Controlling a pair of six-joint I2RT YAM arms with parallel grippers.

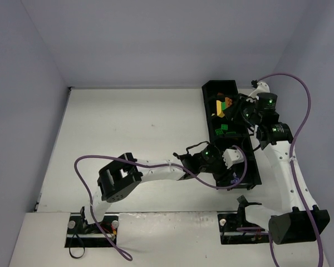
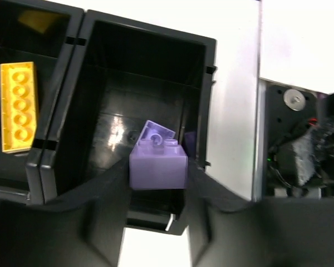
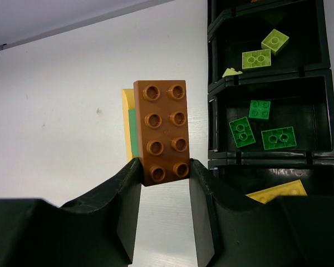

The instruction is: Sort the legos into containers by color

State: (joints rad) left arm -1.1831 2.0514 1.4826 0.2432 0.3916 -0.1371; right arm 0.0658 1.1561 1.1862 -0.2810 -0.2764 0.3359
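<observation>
The left hand [image 2: 158, 183] pinches a lilac brick [image 2: 158, 164] over the near edge of a black tray [image 2: 209, 111] compartment. A second lilac brick [image 2: 156, 130] lies just beyond it. The right hand [image 3: 166, 172] pinches an orange-brown brick [image 3: 162, 130] upright over the tabletop [image 3: 61, 111]. In compartments to its right lie green bricks [image 3: 242, 132], with lime bricks [image 3: 256, 58] farther on.

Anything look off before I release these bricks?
Yes. The orange-brown brick in the right gripper is not alone: a green piece and a yellow piece seem stuck behind it, so dropping it whole would mix colours.
</observation>
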